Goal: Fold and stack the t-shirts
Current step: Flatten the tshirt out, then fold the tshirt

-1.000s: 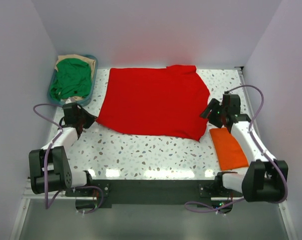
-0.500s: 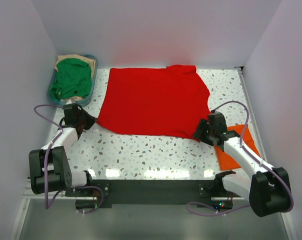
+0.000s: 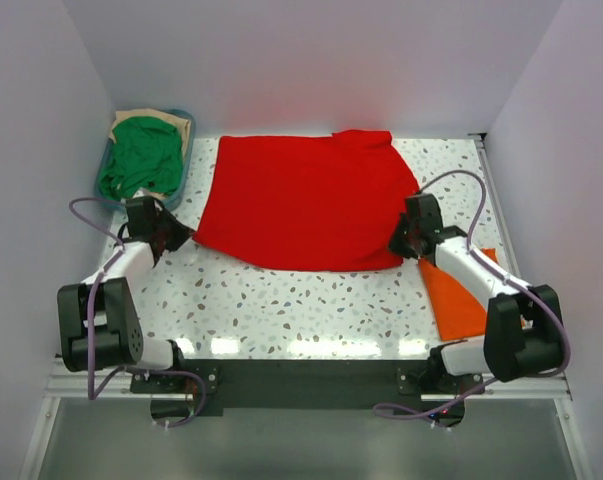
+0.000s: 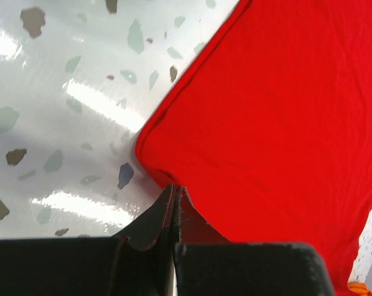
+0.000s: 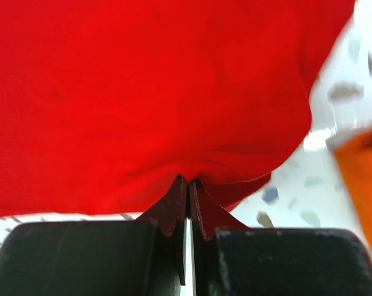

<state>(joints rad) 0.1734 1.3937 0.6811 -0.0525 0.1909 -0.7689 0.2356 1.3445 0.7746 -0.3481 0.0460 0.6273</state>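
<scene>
A bright red t-shirt (image 3: 306, 205) lies spread flat across the far half of the speckled table (image 3: 281, 310). My left gripper (image 3: 186, 237) is shut on its near left corner; in the left wrist view the jaws (image 4: 175, 188) pinch the hem of the red t-shirt (image 4: 278, 111). My right gripper (image 3: 396, 245) is shut on the near right corner, the cloth of the red t-shirt (image 5: 148, 92) bunching at the jaw tips (image 5: 188, 182). A folded orange t-shirt (image 3: 456, 295) lies at the right, partly under the right arm.
A teal basket (image 3: 181, 175) at the far left corner holds a green t-shirt (image 3: 141, 155) over a tan one (image 3: 166, 122). White walls close in on three sides. The orange t-shirt (image 5: 361, 172) shows just right of the right gripper.
My right arm swung left from above the orange t-shirt to the red shirt's near right corner and its jaws shut on the cloth. The left gripper kept its hold.
</scene>
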